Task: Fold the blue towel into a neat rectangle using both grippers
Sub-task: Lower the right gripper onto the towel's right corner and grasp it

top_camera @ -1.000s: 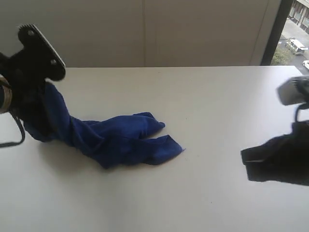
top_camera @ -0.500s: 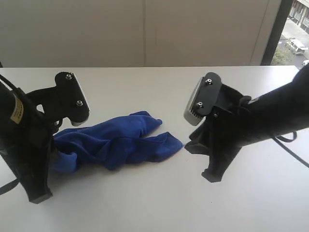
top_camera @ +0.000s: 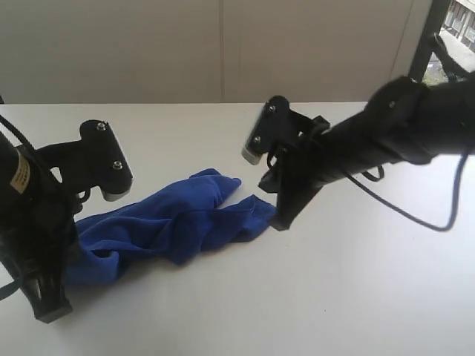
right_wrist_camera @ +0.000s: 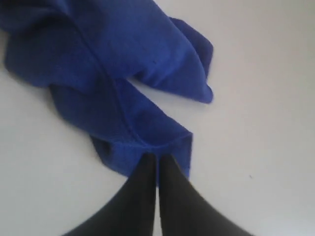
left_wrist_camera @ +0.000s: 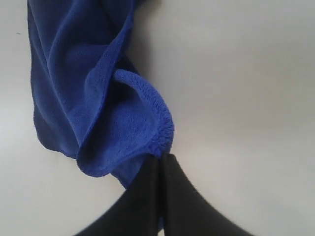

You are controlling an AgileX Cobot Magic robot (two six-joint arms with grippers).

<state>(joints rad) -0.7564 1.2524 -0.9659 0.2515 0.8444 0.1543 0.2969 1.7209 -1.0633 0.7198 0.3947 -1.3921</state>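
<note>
blue towel [top_camera: 171, 222] bunched on table [top_camera: 341, 297], left gripper [left_wrist_camera: 160, 162] clamping one end, right gripper empty, arm label [top_camera: 20, 172] illegible

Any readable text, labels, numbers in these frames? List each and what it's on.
Yellow sticker on the left arm: dark print, too blurred to read.
Blue towel: no tag or lettering in view.
Nothing else carries text; none is legible.

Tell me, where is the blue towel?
The blue towel lies bunched on the white table, left of centre in the exterior view, with the left gripper pinching one end and the right gripper empty.
</note>
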